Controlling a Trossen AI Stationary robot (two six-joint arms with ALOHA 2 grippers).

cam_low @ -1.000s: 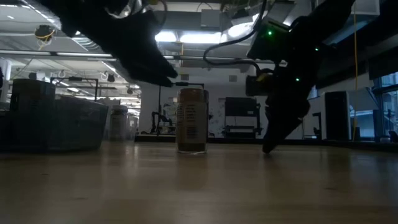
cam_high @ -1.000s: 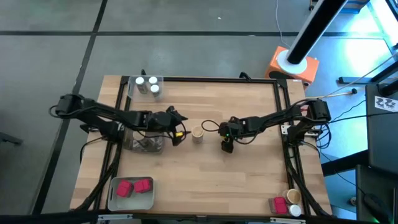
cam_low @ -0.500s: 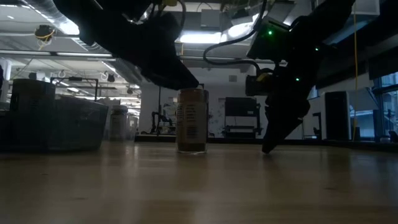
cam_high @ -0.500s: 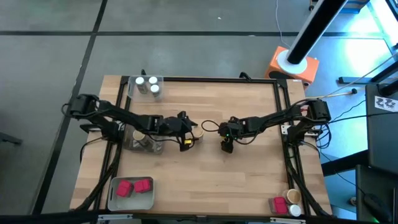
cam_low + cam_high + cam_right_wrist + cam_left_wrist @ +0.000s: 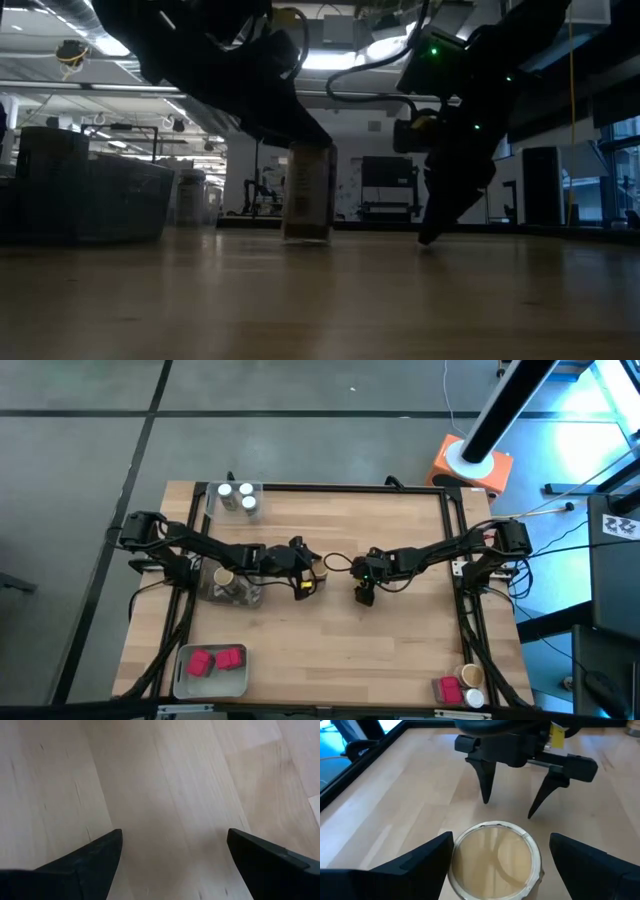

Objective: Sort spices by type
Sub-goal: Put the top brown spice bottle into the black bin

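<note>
Tan-lidded, the jar (image 5: 318, 569) stands mid-table in the high view, with the left gripper (image 5: 308, 571) over it and the right gripper (image 5: 364, 596) just beside, pointing down at bare wood. At table height the jar (image 5: 307, 193) leans slightly under the dark left arm. The left wrist camera shows its lid (image 5: 496, 860) between widely spread fingers (image 5: 425, 861), the left one touching it; the right wrist camera shows fingers (image 5: 95, 857) wide over bare wood.

Overhead looking straight down; low, level across the pale wooden table (image 5: 400, 650); wrists close, facing its planks.
</note>
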